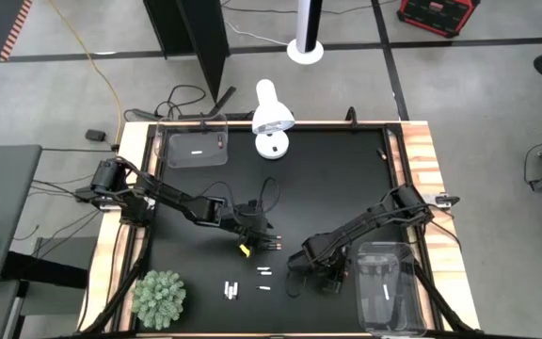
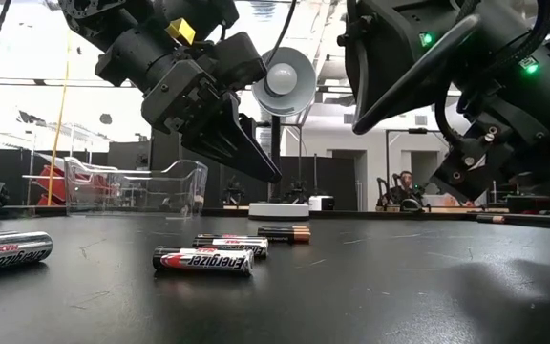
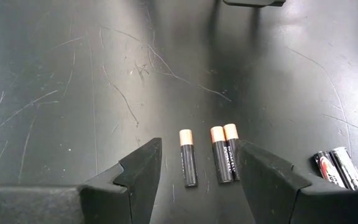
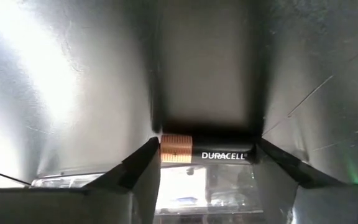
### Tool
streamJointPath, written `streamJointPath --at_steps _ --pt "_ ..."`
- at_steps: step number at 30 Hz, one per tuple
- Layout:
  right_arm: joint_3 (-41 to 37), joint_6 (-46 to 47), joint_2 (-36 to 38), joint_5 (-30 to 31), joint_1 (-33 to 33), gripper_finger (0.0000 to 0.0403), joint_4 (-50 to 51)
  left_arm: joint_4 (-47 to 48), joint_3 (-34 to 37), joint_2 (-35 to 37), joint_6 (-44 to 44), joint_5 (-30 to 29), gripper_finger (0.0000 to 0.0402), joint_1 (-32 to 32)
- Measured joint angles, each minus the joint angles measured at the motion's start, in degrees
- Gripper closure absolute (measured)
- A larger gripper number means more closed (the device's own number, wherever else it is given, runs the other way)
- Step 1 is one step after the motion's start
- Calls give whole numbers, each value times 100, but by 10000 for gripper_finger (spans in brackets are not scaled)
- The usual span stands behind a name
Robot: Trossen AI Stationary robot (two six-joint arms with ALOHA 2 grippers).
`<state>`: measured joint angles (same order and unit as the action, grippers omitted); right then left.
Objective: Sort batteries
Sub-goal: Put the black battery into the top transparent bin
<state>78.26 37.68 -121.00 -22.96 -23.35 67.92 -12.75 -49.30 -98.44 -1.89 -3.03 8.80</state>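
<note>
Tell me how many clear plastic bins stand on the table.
2. The left bin sits at a table corner beside the white lamp; the right bin sits at the opposite corner. None seems hidden.

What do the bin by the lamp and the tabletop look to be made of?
The bin: clear glossy plastic, apparently; the tabletop shows through its walls. The tabletop: black, smooth and slightly shiny, marked with fine pale scratches; its material is unclear, with light wood edging.
</note>
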Motion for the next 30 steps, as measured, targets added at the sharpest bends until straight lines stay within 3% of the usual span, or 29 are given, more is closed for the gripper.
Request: streamJointPath --at_steps 22,30 --pt "33 5 -17 58 -2 204 65 0 0 1 0 0 203 0" --pt "221 -42 -41 360 -9 204 269 0 0 1 0 0 203 2"
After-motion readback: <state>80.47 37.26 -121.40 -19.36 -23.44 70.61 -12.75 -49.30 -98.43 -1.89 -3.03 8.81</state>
